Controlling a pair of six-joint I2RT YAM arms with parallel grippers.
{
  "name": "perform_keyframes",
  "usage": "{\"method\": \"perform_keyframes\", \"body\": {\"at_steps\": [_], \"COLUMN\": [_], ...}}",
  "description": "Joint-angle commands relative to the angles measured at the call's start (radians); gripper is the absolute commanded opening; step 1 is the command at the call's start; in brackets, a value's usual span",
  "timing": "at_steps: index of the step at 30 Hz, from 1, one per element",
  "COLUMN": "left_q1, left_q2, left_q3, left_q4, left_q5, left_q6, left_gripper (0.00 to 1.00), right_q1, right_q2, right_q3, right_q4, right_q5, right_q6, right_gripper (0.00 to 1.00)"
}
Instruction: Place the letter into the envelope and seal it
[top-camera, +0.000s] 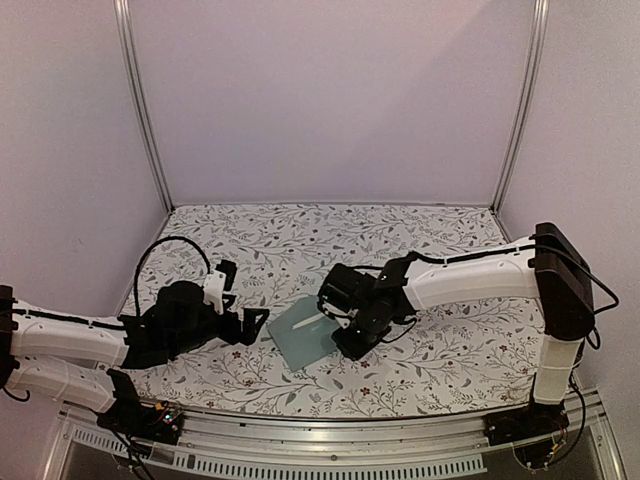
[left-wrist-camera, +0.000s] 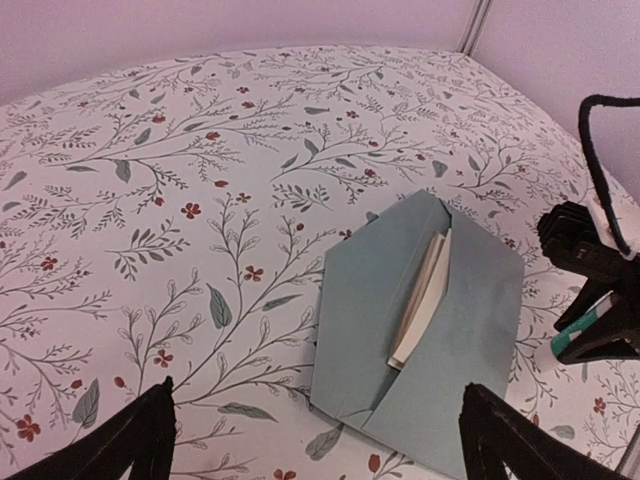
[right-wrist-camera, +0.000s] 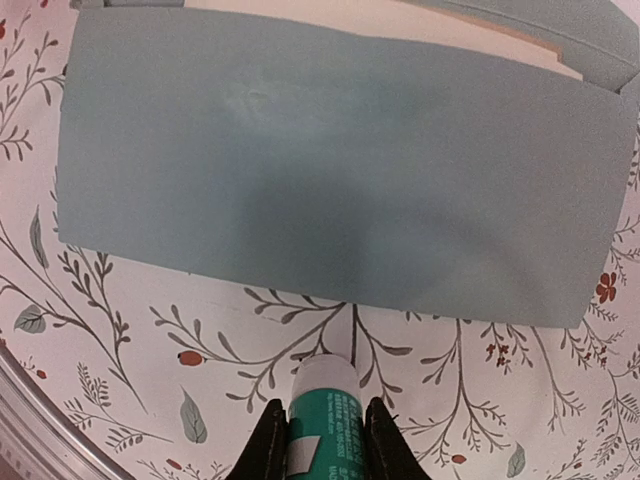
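The teal envelope (top-camera: 303, 338) (left-wrist-camera: 440, 330) (right-wrist-camera: 340, 180) lies flat on the flowered table. Only a cream edge of the letter (left-wrist-camera: 425, 295) (right-wrist-camera: 480, 32) shows, tucked in the envelope's mouth. My left gripper (top-camera: 243, 295) (left-wrist-camera: 320, 425) stands wide open just left of the envelope, with nothing between its fingers. My right gripper (top-camera: 340, 322) (right-wrist-camera: 325, 445) is on the envelope's right side, shut on a white-and-teal glue stick (right-wrist-camera: 322, 410) (left-wrist-camera: 578, 332). The stick's white tip points at the table beside the envelope's long edge.
The flowered tablecloth (top-camera: 420, 250) covers the whole work surface. Lilac walls and metal posts (top-camera: 140, 110) close in the back and sides. A metal rail (top-camera: 330, 425) runs along the near edge between the arm bases.
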Motion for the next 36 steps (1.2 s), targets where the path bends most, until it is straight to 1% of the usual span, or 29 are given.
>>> {"method": "perform_keyframes", "body": {"at_steps": [1, 5, 9, 11, 15, 21, 26, 33, 36], "left_q1": [0.013, 0.012, 0.013, 0.010, -0.003, -0.042, -0.085, -0.174, -0.200], "left_q2": [-0.016, -0.026, -0.031, -0.035, -0.051, -0.078, -0.085, -0.063, -0.043], "left_q3": [0.018, 0.018, 0.014, 0.005, -0.020, -0.041, -0.051, -0.054, -0.050], "left_q4": [-0.015, -0.019, -0.006, 0.021, 0.098, 0.160, 0.200, 0.273, 0.298], "left_q5": [-0.001, 0.003, 0.025, 0.065, 0.144, 0.194, 0.224, 0.272, 0.340], "left_q6": [0.007, 0.010, 0.028, 0.041, 0.073, 0.120, 0.161, 0.237, 0.262], "left_gripper": [0.98, 0.98, 0.98, 0.98, 0.97, 0.95, 0.94, 0.94, 0.93], "right_q1": [0.004, 0.004, 0.004, 0.004, -0.001, -0.018, -0.023, -0.028, -0.028], "right_q2": [0.193, 0.206, 0.167, 0.135, 0.047, -0.091, -0.174, -0.272, -0.299], "right_q3": [-0.101, -0.097, -0.085, -0.085, -0.109, -0.159, -0.183, -0.207, -0.215], "right_q4": [-0.001, -0.005, -0.008, 0.007, 0.066, 0.167, 0.238, 0.347, 0.395], "right_q5": [-0.025, -0.013, -0.022, -0.029, -0.106, -0.202, -0.258, -0.354, -0.409], "right_q6": [0.047, 0.040, 0.025, 0.015, 0.002, -0.002, 0.002, 0.025, 0.036], "right_gripper": [0.00, 0.00, 0.00, 0.00, 0.00, 0.00, 0.00, 0.00, 0.00]}}
